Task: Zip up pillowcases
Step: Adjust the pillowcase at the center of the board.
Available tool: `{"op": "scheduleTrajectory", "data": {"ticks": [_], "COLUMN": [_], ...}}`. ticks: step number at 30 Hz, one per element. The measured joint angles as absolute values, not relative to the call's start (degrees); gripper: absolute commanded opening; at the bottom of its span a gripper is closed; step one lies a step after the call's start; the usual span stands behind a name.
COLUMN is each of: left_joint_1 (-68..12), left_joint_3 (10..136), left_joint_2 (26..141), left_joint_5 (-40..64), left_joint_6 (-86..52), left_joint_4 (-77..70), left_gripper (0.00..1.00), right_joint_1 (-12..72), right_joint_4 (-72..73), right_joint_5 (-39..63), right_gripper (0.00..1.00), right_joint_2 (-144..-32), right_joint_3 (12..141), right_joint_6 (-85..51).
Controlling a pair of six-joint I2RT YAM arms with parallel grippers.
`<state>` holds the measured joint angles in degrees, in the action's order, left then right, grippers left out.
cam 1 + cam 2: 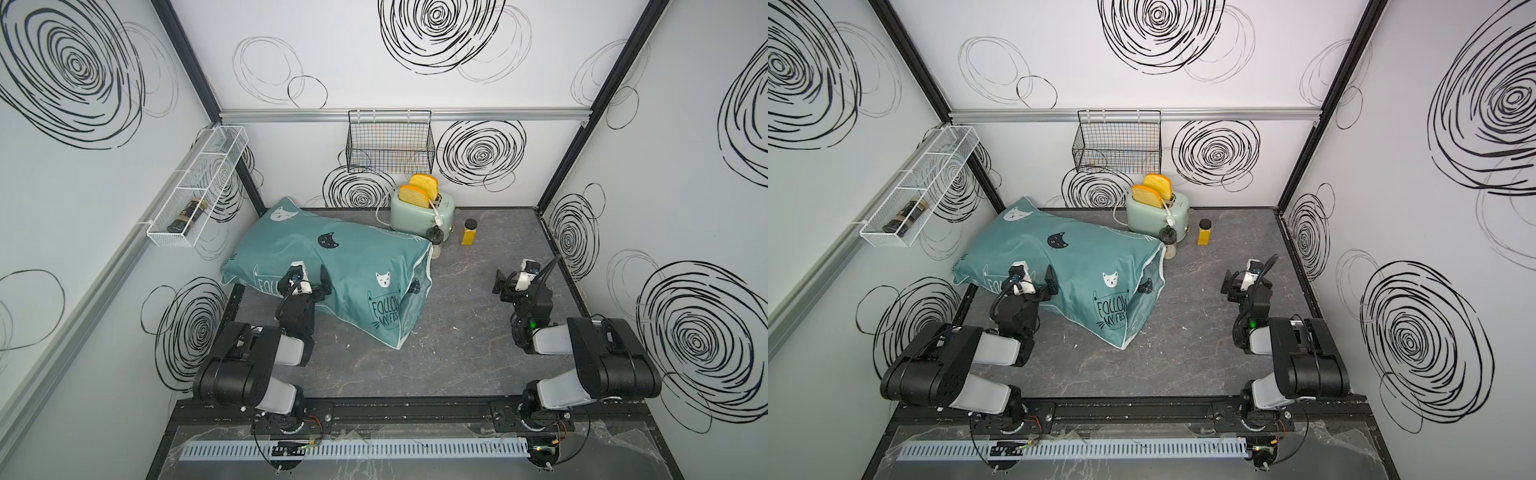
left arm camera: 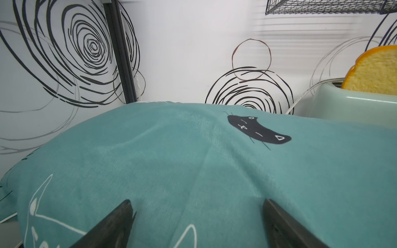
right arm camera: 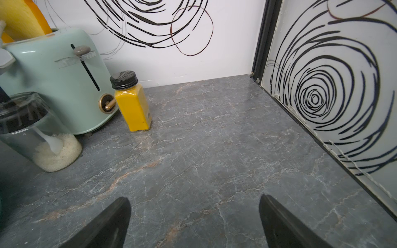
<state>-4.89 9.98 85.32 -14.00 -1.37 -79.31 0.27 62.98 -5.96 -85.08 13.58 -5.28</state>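
The teal pillowcase point(image 1: 345, 257) point(image 1: 1075, 257), printed with cat faces and "FOLLOW MY FEET", lies plump on the left half of the table, angled from the back left corner toward the middle. Its right short end point(image 1: 419, 286) gapes and shows darker fabric inside. My left gripper point(image 1: 306, 277) point(image 1: 1034, 279) hangs over the pillow's near left part. In the left wrist view it point(image 2: 196, 203) is open, with teal fabric point(image 2: 193, 154) between and beyond the fingers. My right gripper point(image 1: 513, 279) point(image 1: 1241, 279) point(image 3: 194, 199) stands open over bare table at the right, well apart from the pillow.
A mint toaster point(image 1: 419, 214) point(image 3: 55, 77) holding two bread slices stands at the back. A clear jar of white grains point(image 1: 435, 245) point(image 3: 43, 139) and a yellow jar point(image 1: 468, 232) point(image 3: 133, 107) stand beside it. A black wire basket point(image 1: 390, 143) and a white wire shelf point(image 1: 199, 183) hang on the walls.
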Motion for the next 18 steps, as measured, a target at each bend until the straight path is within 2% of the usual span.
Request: {"op": "scheduleTrajectory", "data": {"ticks": [11, 18], "left_joint_1": [-5.2, -7.3], "left_joint_3": [9.3, 12.6], "left_joint_2": [84.6, 69.9], "left_joint_5": [-14.0, -14.6], "left_joint_6": [-1.2, -0.9], "left_joint_4": [-79.1, -63.3], "left_gripper": [0.96, 0.96], "right_joint_1": [0.6, 0.8], "right_joint_4": [61.4, 43.4], "right_joint_5": [-5.9, -5.2], "right_gripper": [0.98, 0.98], "right_joint_2": [-84.5, -74.1], "right_joint_3": [13.9, 23.6], "right_joint_6": [-4.9, -6.1]}}
